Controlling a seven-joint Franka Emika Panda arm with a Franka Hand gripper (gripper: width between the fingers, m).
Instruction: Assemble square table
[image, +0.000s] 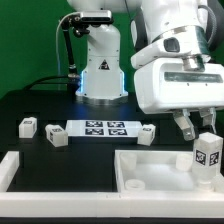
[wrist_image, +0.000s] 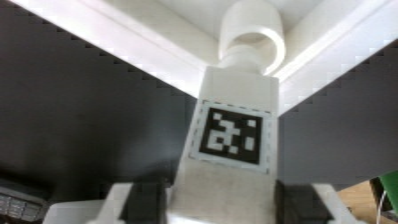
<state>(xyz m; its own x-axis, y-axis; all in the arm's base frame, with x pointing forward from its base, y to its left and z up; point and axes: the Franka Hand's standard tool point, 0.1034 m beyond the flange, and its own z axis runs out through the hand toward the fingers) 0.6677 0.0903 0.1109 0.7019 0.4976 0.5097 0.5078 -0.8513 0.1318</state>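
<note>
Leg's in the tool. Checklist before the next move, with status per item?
1. Tool shut on the small white tagged block leg: ok, fingers flank it.
2. Held leg roughly upright: ok.
3. Held leg at the exterior view's right end of the white square plastic tray-like tabletop: ok.
4. Leg lined up with a tabletop hole: cannot tell.
5. Three loose white block legs well clear of the held leg, near the marker board: ok.

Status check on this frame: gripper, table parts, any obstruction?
Gripper shut on one leg, upright. Leg at table top corner. Three spare legs by the marker board, nothing blocking.
</note>
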